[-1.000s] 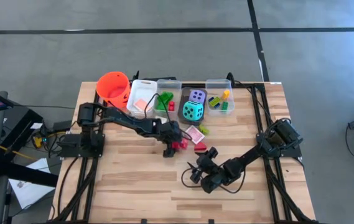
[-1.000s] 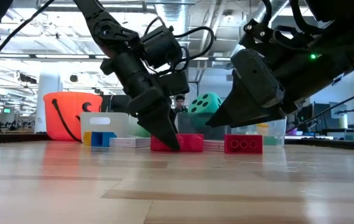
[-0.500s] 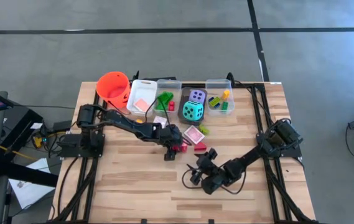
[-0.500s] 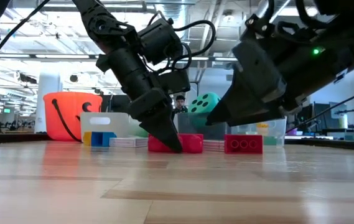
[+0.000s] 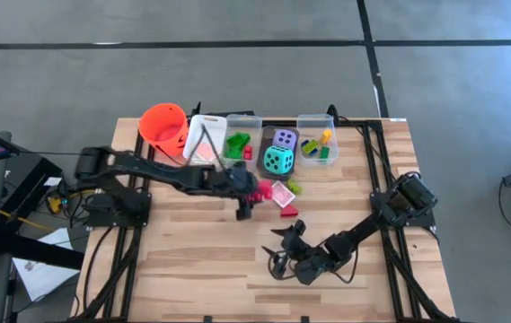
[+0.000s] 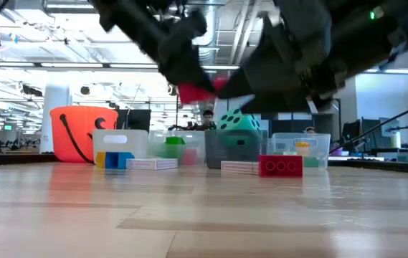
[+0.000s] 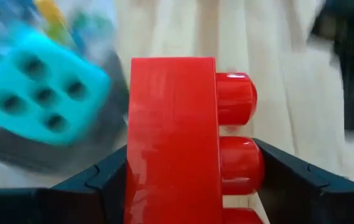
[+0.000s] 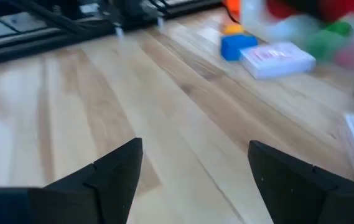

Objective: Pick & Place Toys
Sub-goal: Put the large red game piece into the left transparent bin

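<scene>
The left end effector [image 7: 183, 186] is clamped on a red brick [image 7: 173, 137], its studs turned sideways, held in the air above the surface [image 5: 192, 260] just in front of the teal die [image 5: 278, 161] in its dark grey bin [image 5: 267, 142]. The right end effector [image 8: 192, 171] hovers low over bare wood near the front edge, fingers apart and holding nothing. Another red brick [image 6: 281, 165] lies on the surface. No readable writing shows.

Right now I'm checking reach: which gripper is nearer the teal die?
Left. The left gripper, shut on a red brick, hangs just beside the teal die, toward the table's front. The right gripper is open, far off near the table's front edge.
</scene>
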Motion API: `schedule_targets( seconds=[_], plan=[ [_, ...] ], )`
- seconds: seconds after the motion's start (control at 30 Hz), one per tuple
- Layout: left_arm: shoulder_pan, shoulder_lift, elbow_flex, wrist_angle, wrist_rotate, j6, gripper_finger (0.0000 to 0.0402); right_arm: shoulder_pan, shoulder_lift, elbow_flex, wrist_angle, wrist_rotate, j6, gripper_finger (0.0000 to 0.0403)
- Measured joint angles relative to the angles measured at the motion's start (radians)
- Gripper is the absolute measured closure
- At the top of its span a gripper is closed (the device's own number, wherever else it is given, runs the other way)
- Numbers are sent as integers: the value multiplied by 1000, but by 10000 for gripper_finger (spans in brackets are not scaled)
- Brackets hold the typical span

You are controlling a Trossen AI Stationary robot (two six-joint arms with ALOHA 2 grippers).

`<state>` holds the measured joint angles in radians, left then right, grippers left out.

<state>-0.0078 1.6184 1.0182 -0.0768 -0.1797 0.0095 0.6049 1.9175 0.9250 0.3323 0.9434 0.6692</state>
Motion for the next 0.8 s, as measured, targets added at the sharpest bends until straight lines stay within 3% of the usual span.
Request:
schedule_targets(
  seconds=[0.23,0.37,0.53,0.63,0.8],
  plan=[
    [-3,-185,-1,-62,-20,-29,144,37,-4,68,2,45,-169,117],
    [-12,-238,0,-107,156,-107,144,66,-23,118,2,108,-391,117],
    [-69,-248,-1,-178,355,-255,143,129,-34,182,0,192,-819,117],
    [-124,-249,-1,-189,374,-301,143,155,-33,211,0,235,-994,117],
    [-205,-249,-1,-137,376,-352,143,151,-33,252,-2,233,-1114,117]
  ],
)
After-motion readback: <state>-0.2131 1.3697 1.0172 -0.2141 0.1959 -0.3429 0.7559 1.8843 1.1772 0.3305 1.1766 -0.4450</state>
